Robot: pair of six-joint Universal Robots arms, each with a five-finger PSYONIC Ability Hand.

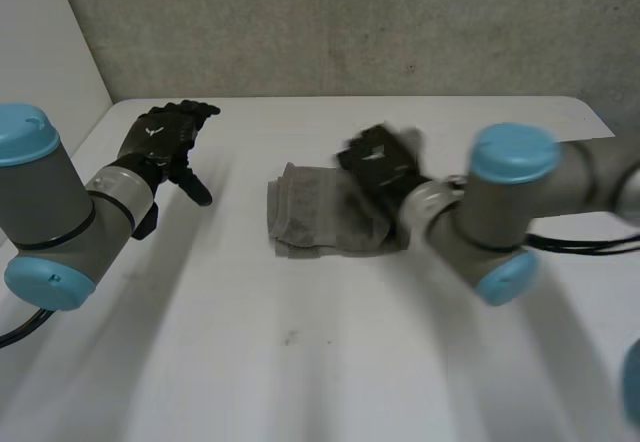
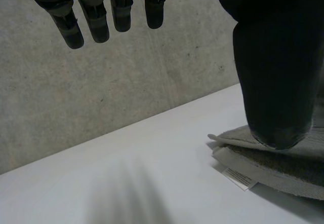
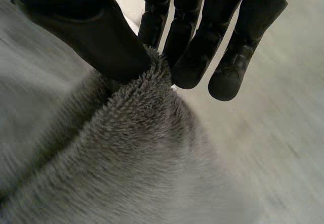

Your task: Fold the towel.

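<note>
The towel (image 1: 315, 212) was grey and fluffy, folded into a thick layered pad with its left part lying on the white bench (image 1: 300, 342) and its right part held up off it by the right hand. A small white label (image 2: 240, 177) stuck out from between its layers at the corner nearest the left hand (image 1: 165, 137). In the head view its slightly longer side ran across the bench, from the end facing the left hand to the end under the right hand (image 1: 385, 162).

The right hand's fingers (image 3: 192, 62) and thumb (image 3: 101, 36) pinched a raised ridge of the towel's pile between them. The left hand's fingers were released and straight, holding nothing, well apart from the towel, before the concrete wall (image 1: 350, 22).
</note>
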